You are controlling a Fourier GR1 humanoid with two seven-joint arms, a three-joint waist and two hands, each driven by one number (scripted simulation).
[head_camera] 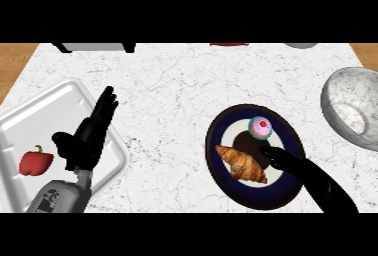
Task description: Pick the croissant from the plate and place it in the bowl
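While the left hand rests open at the view's left, fingers straight and together and pointing up over the right rim of a white tray, the work of the moment belongs to the other side of the counter. A red pepper lies in the tray, just left of that hand's thumb and apart from it.

Right of those idle fingers, well across bare marble, sits the dark plate. The croissant lies on its left half, slanting from upper left to lower right, and a pink cupcake stands above it near the plate's far rim.

The right hand comes in from the lower right, its fingertips at the croissant's right flank, seemingly touching or just short of it. Its fingers look bunched and stretched forward; whether a thumb is set against them cannot be told, and nothing is pinched.

The step in hand appears to be the approach for the grasp. To do it well, the fingers should probably spread and straddle the pastry across its narrow width, near the middle, with the thumb on the opposite flank, before closing. Coming in low from the right keeps the cupcake, just beyond the fingertips, clear of a knock.

Farther right and up from the fingers, well apart, waits the grey bowl, cut by the view's edge.
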